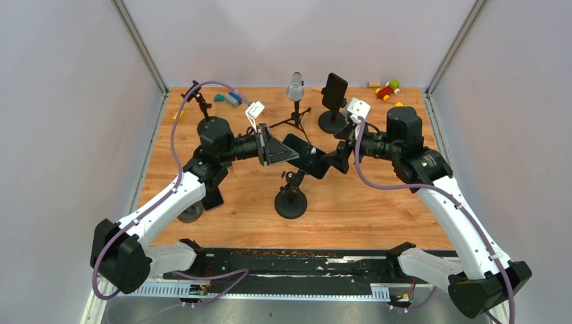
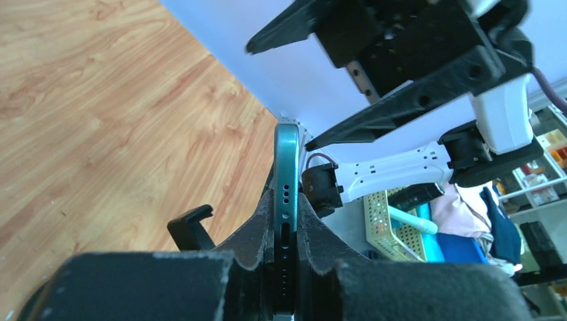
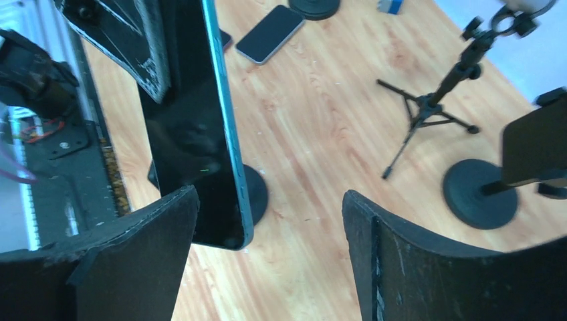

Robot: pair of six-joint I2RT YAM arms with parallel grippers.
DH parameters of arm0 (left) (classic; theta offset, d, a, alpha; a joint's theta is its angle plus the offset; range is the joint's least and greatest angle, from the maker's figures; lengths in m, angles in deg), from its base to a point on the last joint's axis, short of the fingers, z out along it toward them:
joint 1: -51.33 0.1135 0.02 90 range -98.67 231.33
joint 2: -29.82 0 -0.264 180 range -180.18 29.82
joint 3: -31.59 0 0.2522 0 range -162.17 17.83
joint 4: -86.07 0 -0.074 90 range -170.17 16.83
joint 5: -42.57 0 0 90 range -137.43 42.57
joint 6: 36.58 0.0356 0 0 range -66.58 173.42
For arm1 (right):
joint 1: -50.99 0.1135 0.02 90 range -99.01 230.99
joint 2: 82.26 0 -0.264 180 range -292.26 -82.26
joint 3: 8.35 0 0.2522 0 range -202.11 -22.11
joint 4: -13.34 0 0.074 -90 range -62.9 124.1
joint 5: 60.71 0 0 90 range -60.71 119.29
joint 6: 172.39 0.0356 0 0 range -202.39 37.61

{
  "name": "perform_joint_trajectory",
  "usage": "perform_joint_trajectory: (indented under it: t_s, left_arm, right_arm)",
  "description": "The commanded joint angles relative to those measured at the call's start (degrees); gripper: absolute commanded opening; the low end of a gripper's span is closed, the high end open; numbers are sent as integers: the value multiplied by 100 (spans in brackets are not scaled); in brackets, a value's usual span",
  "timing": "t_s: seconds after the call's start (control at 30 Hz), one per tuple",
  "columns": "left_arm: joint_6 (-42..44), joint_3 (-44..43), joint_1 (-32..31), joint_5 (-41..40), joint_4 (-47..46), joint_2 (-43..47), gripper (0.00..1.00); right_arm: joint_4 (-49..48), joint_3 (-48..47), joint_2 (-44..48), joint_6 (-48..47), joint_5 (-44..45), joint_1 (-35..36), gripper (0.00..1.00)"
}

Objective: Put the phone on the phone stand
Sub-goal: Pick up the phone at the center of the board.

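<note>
A dark phone with a teal edge (image 1: 307, 155) hangs in the air over the middle of the table, and my left gripper (image 1: 275, 147) is shut on one end of it. In the left wrist view the phone (image 2: 287, 167) stands edge-on between the closed fingers (image 2: 257, 234). My right gripper (image 1: 337, 157) is open at the phone's other end; the phone's corner (image 3: 220, 200) sits just inside the left finger (image 3: 134, 261), with a wide gap to the other finger. The phone stand (image 1: 291, 200), a black round base with a clamp (image 2: 190, 227), is directly below the phone.
A second stand (image 1: 332, 101) holding a phone is at the back right, with a microphone on a tripod (image 1: 295, 94) beside it. Another phone (image 3: 269, 33) lies flat on the wood by the left arm. Small toys (image 1: 387, 89) sit at the far edge.
</note>
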Motion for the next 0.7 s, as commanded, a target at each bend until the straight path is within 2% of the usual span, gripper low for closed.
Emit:
perform_joint_trajectory:
  t_s: [0.0,0.43,0.67]
  left_arm:
    - [334,115,37,65,-748,517,0]
    - [519,479,138,-20,-1224,981,0]
    - [159,705,155,-5,-2036,930,0]
  right_arm:
    - [-634,288,48,713,-1245,-346,80]
    - [-1269,656,-304,1253,-2870,-459,78]
    - [-1424,723,-396,1383,-3122,-464,74]
